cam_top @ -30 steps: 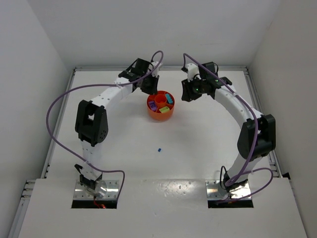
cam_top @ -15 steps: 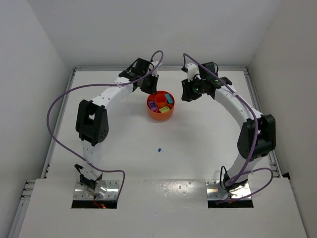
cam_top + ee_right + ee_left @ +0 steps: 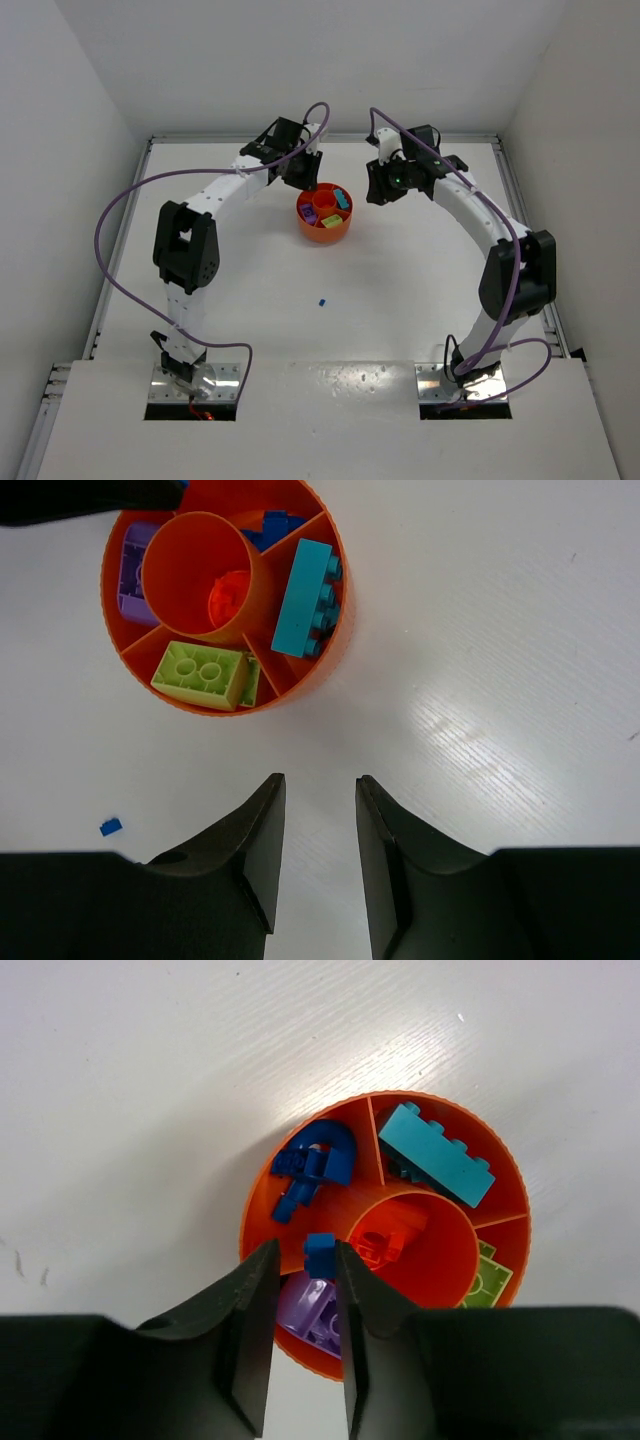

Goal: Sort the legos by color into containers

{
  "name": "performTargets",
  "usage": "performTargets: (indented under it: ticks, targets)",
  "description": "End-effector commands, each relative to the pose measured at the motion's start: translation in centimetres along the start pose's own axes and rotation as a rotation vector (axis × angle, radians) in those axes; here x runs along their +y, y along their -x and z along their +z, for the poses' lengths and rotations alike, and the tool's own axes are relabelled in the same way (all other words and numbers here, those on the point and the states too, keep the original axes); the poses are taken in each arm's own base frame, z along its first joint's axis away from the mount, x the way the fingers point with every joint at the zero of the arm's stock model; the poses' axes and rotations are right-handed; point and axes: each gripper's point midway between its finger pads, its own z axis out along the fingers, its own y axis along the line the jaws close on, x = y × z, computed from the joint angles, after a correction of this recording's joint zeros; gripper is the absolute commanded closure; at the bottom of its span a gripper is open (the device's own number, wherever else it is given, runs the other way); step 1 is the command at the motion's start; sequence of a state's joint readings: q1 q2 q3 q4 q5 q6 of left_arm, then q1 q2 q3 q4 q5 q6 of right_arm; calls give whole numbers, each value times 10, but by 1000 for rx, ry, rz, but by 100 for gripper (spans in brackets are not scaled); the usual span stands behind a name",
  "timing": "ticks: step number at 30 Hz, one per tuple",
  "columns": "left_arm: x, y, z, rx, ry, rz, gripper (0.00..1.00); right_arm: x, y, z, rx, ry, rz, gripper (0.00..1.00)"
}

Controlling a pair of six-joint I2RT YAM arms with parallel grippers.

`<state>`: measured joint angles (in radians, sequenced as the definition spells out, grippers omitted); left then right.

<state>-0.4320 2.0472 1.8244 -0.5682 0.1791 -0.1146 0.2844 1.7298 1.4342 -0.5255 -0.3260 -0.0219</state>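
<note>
The orange bowl (image 3: pixel 323 215) sits mid-table at the back. My left gripper (image 3: pixel 305 1247) hovers over its back left rim with its jaws apart. A tiny blue lego (image 3: pixel 320 1256) rests against the right finger, and a gap shows on its left side. Below lie blue legos (image 3: pixel 315 1160), a teal brick (image 3: pixel 440 1152), an orange piece (image 3: pixel 385 1245) in the central cup, a purple brick (image 3: pixel 310 1305) and lime bricks (image 3: pixel 485 1280). My right gripper (image 3: pixel 320 780) is open and empty above bare table, beside the bowl (image 3: pixel 338 630).
One small blue lego (image 3: pixel 322 300) lies alone on the white table, well in front of the bowl; it also shows as a blue lego (image 3: pixel 110 826) at the lower left of the right wrist view. White walls close in the table on three sides.
Neither arm has shifted in the top view. The left jaws have spread apart over the bowl but are now closing.
</note>
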Motion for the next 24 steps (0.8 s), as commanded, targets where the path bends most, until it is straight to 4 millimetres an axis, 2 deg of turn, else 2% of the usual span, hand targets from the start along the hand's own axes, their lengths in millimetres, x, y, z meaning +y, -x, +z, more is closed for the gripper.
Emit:
performTargets:
  ticks: [1, 3, 5, 9, 12, 15, 18, 19, 21, 23, 24]
  targets:
    - [1, 21, -6, -56, 2, 8, 68, -1, 18, -1, -48, 9, -11, 65]
    - [2, 21, -6, -56, 11, 8, 86, -1, 18, -1, -48, 9, -11, 65]
    - [3, 18, -2, -47, 12, 7, 88, -1, 18, -1, -48, 9, -11, 65]
    - [4, 18, -2, -48, 21, -3, 63, -1, 18, -1, -48, 9, -11, 65]
    - [3, 14, -1, -38, 12, -4, 61, -1, 18, -1, -48, 9, -11, 65]
    - [2, 14, -1, -38, 3, -4, 83, 0, 16, 2, -41, 20, -8, 65]
    - [2, 11, 3, -29, 3, -6, 89, 0, 16, 2, -41, 20, -8, 65]
    - [2, 11, 3, -29, 3, -6, 84, 0, 16, 2, -41, 20, -8, 65]
    - [2, 11, 3, -29, 3, -6, 66, 0, 16, 2, -41, 20, -8, 65]
    - [4, 11, 3, -29, 14, -17, 55, 0, 12, 3, -32, 21, -5, 65]
    - [4, 7, 4, -20, 14, -18, 53, 0, 12, 3, -32, 21, -5, 65]
